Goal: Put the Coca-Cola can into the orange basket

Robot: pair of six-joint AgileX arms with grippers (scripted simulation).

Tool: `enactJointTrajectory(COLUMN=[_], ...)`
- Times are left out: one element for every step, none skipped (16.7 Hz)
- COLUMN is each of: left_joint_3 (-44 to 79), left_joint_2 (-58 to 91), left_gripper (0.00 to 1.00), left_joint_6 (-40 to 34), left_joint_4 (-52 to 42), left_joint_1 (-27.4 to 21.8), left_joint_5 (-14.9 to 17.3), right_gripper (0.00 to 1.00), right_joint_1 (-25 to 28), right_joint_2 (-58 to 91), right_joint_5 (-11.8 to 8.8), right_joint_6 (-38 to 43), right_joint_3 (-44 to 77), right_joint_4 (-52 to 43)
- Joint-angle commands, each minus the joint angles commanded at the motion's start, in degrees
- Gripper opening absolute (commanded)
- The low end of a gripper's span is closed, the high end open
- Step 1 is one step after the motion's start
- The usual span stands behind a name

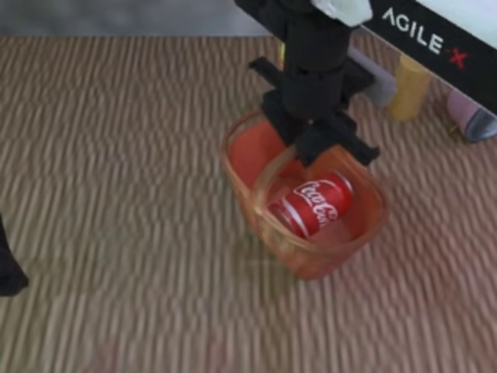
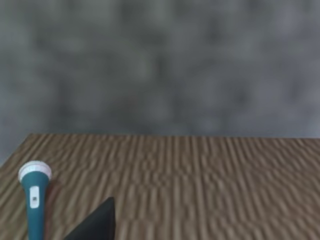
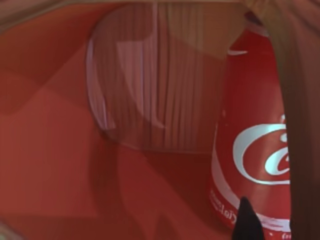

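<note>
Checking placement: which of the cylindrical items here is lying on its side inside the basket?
The red Coca-Cola can, lying inside the orange basket; the yellow bottle sits outside, behind.

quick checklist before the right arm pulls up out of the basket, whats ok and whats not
1. Coca-Cola can inside the orange basket: ok, it lies on its side on the basket floor.
2. Right gripper let go of the can: cannot tell; the top view shows it just above the can, but the fingers are not clear in any view.
3. Hoop handle clear of the gripper's way up: not ok, the arch runs right beside the gripper.
4. Basket upright on the table: ok.
5. Left arm out of the way: ok, parked at the table's left edge.
6. Yellow bottle behind the basket clear of the arm: cannot tell, the arm partly covers it.
</note>
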Motion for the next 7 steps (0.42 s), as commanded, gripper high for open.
enactJointTrajectory(left_joint_3=[0.0,0.0,0.0,0.0,0.0,0.0,0.0], left_joint_2=[0.0,0.0,0.0,0.0,0.0,0.0,0.0], left_gripper=[1.0,1.0,1.0,1.0,1.0,1.0,1.0], left_joint_6=[0.0,0.0,0.0,0.0,0.0,0.0,0.0], left_joint_4=[0.0,0.0,0.0,0.0,0.0,0.0,0.0], left_joint_1=[0.0,0.0,0.0,0.0,0.0,0.0,0.0], left_joint_5=[0.0,0.0,0.0,0.0,0.0,0.0,0.0], right_gripper=[0.0,0.0,0.0,0.0,0.0,0.0,0.0], right_joint_1=[-0.2,-0.5,-0.7,-1.0,-1.2,-1.3,-1.3], right_joint_2=[0.2,0.5,0.7,0.9,1.1,1.1,1.1], right_joint_5=[0.0,0.0,0.0,0.1,0.1,0.2,0.2], right_joint_6=[-0.2,-0.5,-0.8,-1.1,-1.4,-1.7,-1.8], right_joint_3=[2.0,4.4,6.9,9.1,10.8,11.8,12.2], right_joint_4=[-1.8,-3.7,-5.7,-7.7,-9.3,-10.3,-10.7])
